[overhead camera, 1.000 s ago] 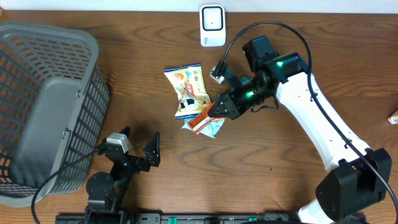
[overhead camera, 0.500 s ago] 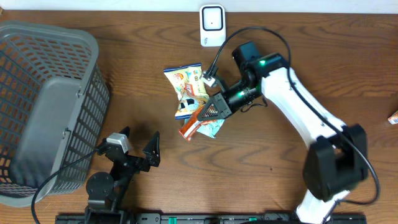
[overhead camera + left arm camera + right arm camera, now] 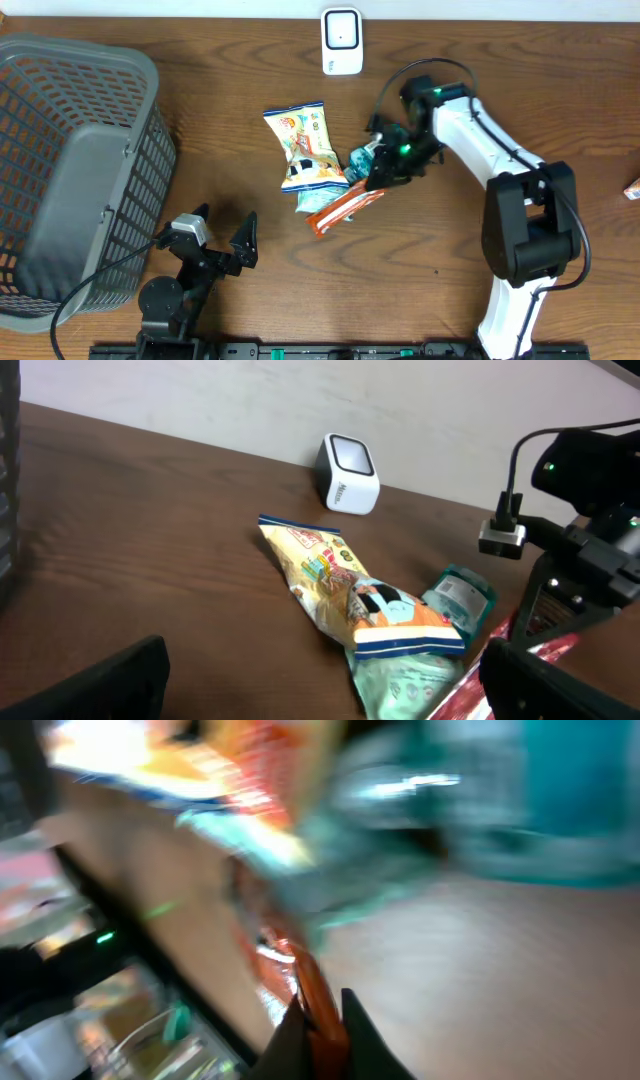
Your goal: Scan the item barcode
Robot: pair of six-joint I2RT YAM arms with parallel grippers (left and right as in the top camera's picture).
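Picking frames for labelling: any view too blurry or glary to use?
Right wrist: heavy motion blur, only the red packet between the right fingers reads. Overhead: sharp, evenly lit, soft shadows, no strong glare on the table. Left wrist: yellow snack bag and scanner crisp; left fingers are dark silhouettes.

Overhead camera: fixed above the table (image 3: 560, 60), facing straight down, far enough off to take in the basket (image 3: 70, 170) at the left edge, the scanner (image 3: 341, 41) at the far edge and both arms.

Left wrist camera: low at the near edge, facing the far edge at a shallow angle, its own fingers (image 3: 100, 680) dark in the bottom corners. It shares the scanner and the yellow packet (image 3: 340, 575) with the overhead view.

Right wrist camera: very close to the surface and heavily blurred. The red packet (image 3: 310, 995) sits between its fingertips (image 3: 290, 1045) and is shared with the overhead view.
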